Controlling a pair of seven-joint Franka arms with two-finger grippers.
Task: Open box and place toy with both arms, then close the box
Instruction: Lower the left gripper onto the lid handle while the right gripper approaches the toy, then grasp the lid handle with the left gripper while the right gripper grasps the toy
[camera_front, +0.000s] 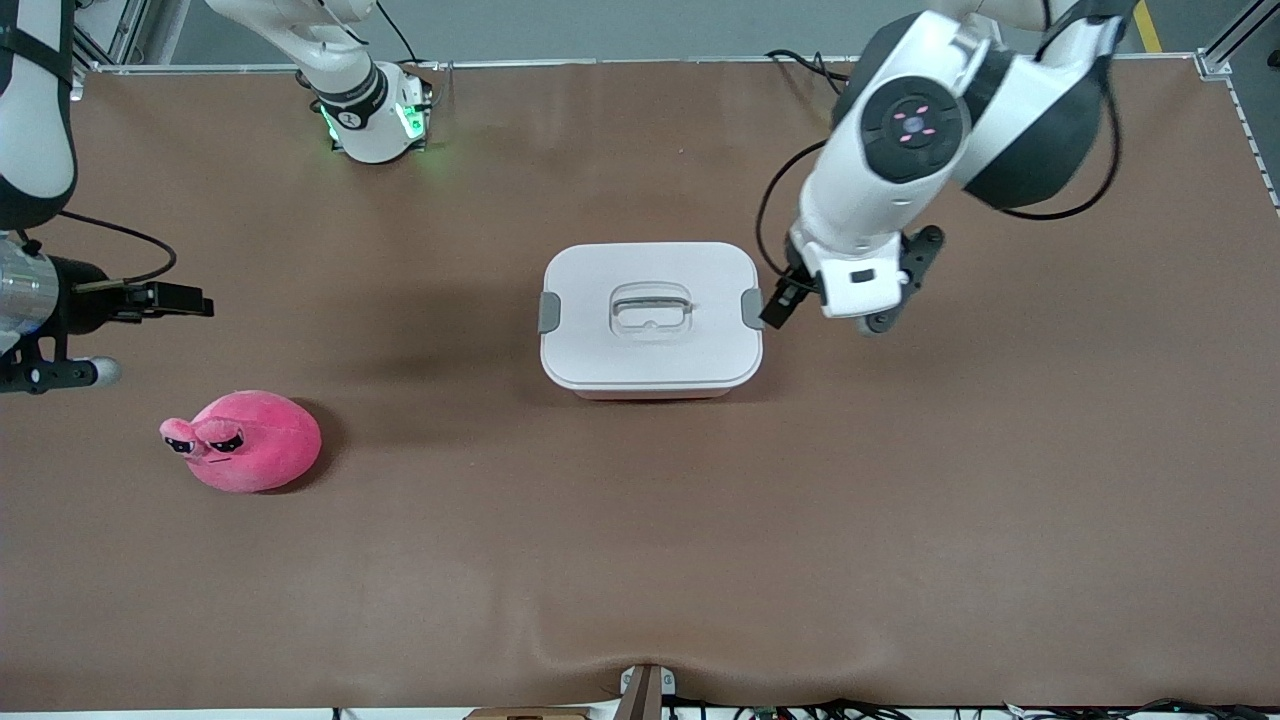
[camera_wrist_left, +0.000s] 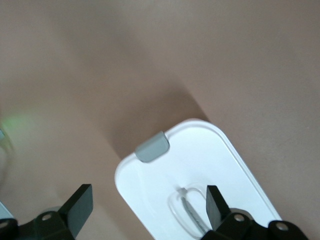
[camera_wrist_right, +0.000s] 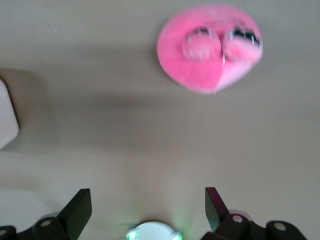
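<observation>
The box (camera_front: 650, 340) stands mid-table with its white lid on, a grey clip (camera_front: 752, 308) on each end and a recessed handle (camera_front: 650, 308). My left gripper (camera_front: 782, 298) is open, high above the clip at the left arm's end. In the left wrist view my left gripper (camera_wrist_left: 147, 200) is open over the lid (camera_wrist_left: 200, 155), with a clip (camera_wrist_left: 152, 146) and the handle (camera_wrist_left: 187, 210) in sight. The pink toy (camera_front: 245, 442) lies on the table toward the right arm's end, nearer the front camera than the box. My right gripper (camera_front: 185, 298) is open and empty, apart from the toy (camera_wrist_right: 210, 47).
The right arm's base (camera_front: 375, 120) glows green at the table's back edge and also shows in the right wrist view (camera_wrist_right: 154, 231). A corner of the box (camera_wrist_right: 7, 117) shows in that view. Brown table surface (camera_front: 640, 550) surrounds the box and toy.
</observation>
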